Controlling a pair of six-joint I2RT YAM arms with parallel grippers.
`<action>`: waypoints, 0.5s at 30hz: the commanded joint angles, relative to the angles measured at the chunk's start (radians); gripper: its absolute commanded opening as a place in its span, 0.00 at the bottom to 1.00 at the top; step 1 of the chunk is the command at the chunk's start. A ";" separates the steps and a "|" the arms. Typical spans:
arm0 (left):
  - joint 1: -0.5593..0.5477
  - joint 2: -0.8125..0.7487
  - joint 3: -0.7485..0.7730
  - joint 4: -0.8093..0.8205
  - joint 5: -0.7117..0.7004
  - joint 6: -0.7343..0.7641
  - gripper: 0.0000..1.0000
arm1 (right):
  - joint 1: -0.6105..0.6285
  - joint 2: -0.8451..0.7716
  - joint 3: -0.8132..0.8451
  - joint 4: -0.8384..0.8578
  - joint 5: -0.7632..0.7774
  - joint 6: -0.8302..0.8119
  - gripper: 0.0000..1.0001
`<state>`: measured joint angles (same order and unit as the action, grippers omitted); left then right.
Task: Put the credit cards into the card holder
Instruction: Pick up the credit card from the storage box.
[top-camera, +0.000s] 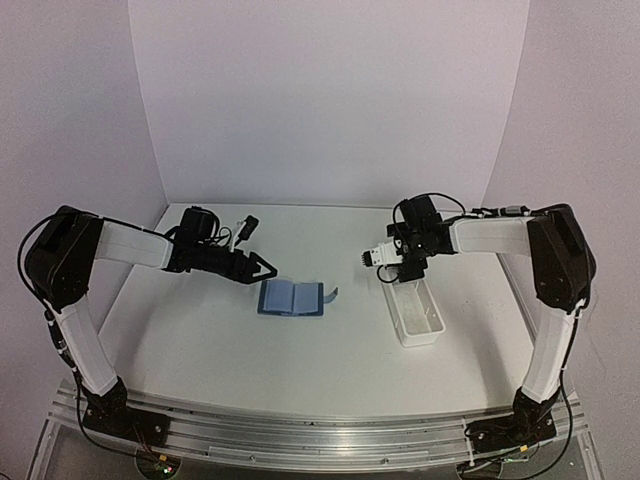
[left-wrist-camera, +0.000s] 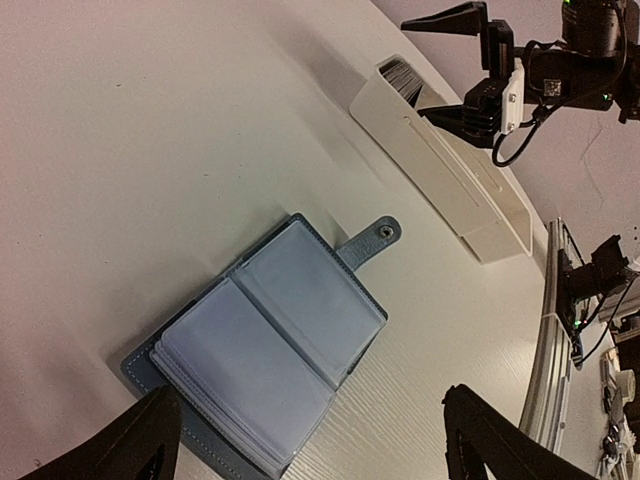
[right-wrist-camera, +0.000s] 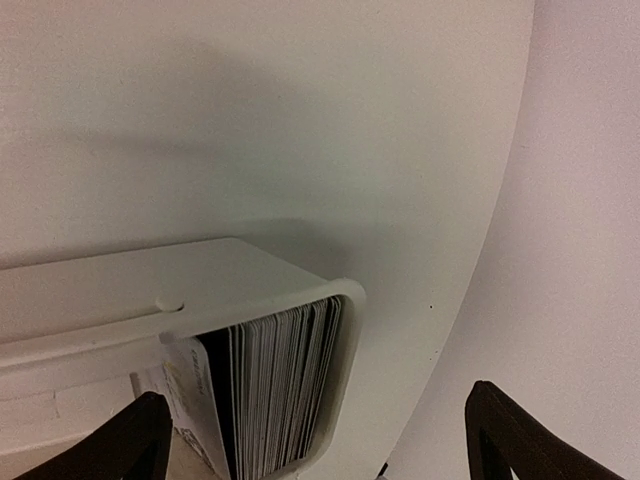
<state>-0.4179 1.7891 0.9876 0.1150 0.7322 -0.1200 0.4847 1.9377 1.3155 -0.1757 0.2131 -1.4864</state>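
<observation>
The left gripper (left-wrist-camera: 308, 392) hangs spread and empty close over the card holder (left-wrist-camera: 265, 340), which lies open on the table (left-wrist-camera: 120, 150). The right gripper (right-wrist-camera: 316, 392), also spread and empty, hovers over the credit cards (right-wrist-camera: 275, 385), stacked on edge in one end of the white tray (right-wrist-camera: 120, 285).

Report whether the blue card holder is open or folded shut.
Open: the card holder lies spread flat on the table, its clear sleeves facing up and its snap strap lying loose to one side.
</observation>
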 joint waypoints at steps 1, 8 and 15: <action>0.003 0.020 0.050 0.036 0.010 0.016 0.90 | -0.001 0.056 0.053 0.005 0.042 -0.056 0.98; 0.006 0.030 0.060 0.035 0.007 0.019 0.90 | 0.000 0.134 0.153 0.027 0.069 0.014 0.98; 0.007 0.030 0.065 0.026 0.004 0.023 0.90 | 0.000 0.169 0.213 0.026 0.095 0.099 0.98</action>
<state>-0.4168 1.8165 1.0060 0.1148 0.7319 -0.1197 0.4847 2.0944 1.4795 -0.1795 0.2816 -1.4471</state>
